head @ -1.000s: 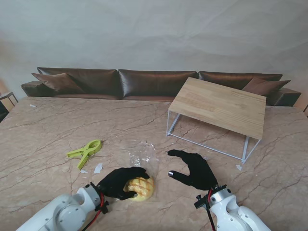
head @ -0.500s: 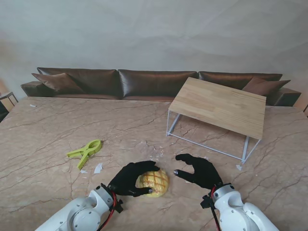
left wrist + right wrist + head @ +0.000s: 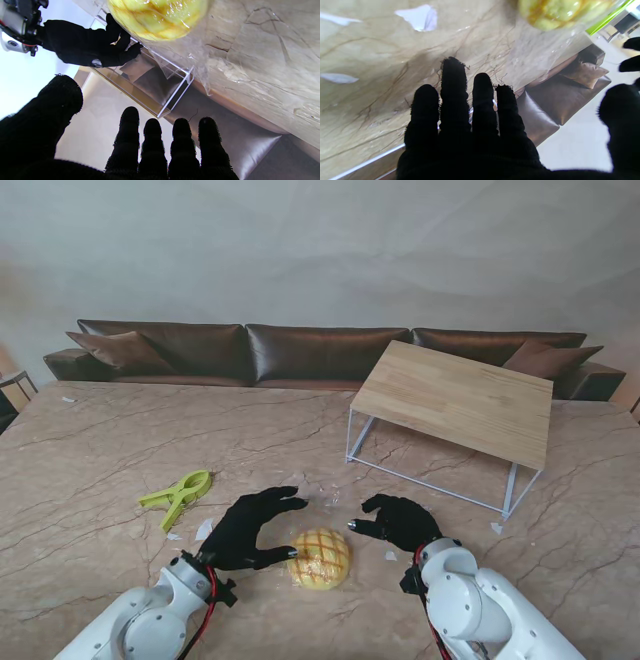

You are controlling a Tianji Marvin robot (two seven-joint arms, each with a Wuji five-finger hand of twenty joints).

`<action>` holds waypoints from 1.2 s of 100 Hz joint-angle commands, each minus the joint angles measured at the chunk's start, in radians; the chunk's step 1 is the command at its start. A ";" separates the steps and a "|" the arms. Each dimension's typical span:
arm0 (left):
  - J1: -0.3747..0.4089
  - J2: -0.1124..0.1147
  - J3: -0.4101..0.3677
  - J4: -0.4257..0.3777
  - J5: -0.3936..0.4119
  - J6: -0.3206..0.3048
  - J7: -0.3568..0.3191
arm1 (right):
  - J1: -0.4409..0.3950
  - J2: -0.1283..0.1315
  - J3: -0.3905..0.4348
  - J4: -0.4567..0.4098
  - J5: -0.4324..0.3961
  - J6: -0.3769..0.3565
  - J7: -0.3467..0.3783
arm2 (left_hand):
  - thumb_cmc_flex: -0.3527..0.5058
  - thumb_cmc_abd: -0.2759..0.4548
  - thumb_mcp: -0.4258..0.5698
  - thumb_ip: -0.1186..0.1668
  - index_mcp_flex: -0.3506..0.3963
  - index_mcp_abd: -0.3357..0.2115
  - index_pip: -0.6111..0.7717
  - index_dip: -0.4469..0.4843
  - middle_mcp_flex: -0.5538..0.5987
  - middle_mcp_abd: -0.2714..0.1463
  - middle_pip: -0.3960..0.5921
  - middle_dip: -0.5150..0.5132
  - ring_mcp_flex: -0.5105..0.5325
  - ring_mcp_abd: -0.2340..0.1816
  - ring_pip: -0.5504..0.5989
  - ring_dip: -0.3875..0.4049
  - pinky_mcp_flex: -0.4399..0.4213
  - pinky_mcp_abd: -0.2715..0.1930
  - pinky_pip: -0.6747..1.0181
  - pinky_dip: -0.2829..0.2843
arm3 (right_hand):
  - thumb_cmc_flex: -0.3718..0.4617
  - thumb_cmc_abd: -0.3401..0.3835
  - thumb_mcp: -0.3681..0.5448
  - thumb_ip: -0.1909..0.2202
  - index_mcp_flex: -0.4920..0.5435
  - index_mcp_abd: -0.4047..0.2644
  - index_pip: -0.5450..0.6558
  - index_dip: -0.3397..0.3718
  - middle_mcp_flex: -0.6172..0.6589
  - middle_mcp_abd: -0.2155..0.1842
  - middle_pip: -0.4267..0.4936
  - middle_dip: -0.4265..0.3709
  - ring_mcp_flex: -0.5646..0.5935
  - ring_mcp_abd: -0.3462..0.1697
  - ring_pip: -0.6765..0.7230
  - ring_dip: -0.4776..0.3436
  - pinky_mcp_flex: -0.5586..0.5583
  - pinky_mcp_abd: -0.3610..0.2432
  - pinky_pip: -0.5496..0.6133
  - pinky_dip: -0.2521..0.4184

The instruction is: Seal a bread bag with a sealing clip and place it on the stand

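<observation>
A golden bun [image 3: 318,558] lies in a clear bag [image 3: 322,505] on the marble table, the bag's loose neck pointing away from me. My left hand [image 3: 250,530] hovers just left of the bun, open, fingers spread, thumb tip close to the bread. My right hand [image 3: 398,520] is just right of the bag's neck, half closed, fingers curled, holding nothing. The green clip [image 3: 178,493] lies farther left on the table. The wooden-topped stand [image 3: 455,400] is at the far right. The left wrist view shows the bun [image 3: 160,20] and my right hand [image 3: 87,47]; the right wrist view shows the bun [image 3: 560,12].
Small white scraps [image 3: 204,529] lie near the clip, by the right hand and at the stand's foot [image 3: 496,527]. A brown sofa [image 3: 310,350] runs along the table's far edge.
My left hand has let go of the bun and drawn back left, fingers spreading. The bun now rests on the table. My right hand has shifted left and farther away, beside the bag's neck.
</observation>
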 commanded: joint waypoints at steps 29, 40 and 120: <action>0.014 0.004 -0.047 0.001 0.003 -0.012 -0.001 | 0.132 -0.052 -0.108 0.143 0.073 0.136 -0.043 | -0.029 0.037 -0.040 0.038 0.009 -0.015 -0.038 -0.016 -0.018 -0.004 -0.025 -0.015 -0.014 -0.032 -0.011 -0.021 0.001 -0.020 0.006 -0.003 | -0.079 -0.034 0.013 -0.025 0.125 -0.069 0.130 0.101 0.109 -0.039 0.131 0.144 0.086 0.021 0.202 0.115 0.062 0.046 0.160 0.108; 0.016 0.004 -0.055 0.006 -0.002 -0.012 -0.003 | 0.168 -0.062 -0.138 0.187 0.105 0.136 -0.053 | -0.028 0.037 -0.042 0.039 0.011 -0.016 -0.035 -0.015 -0.017 -0.004 -0.025 -0.015 -0.013 -0.033 -0.011 -0.022 0.000 -0.019 0.006 -0.003 | -0.068 -0.048 0.014 -0.027 0.151 -0.116 0.174 0.161 0.133 -0.053 0.149 0.159 0.100 0.019 0.237 0.124 0.080 0.052 0.191 0.123; -0.043 -0.002 -0.048 0.032 -0.142 0.142 -0.102 | 0.212 -0.160 -0.164 0.368 0.201 -0.148 -0.401 | -0.052 0.052 -0.065 0.039 -0.012 0.194 -0.138 -0.068 0.009 0.165 -0.009 -0.005 0.036 0.092 0.029 -0.026 0.043 0.020 0.035 0.010 | 0.496 -0.385 0.521 -0.254 0.353 -0.495 0.532 0.098 0.456 -0.089 0.063 -0.039 0.360 -0.002 0.240 0.065 0.464 0.065 0.418 0.164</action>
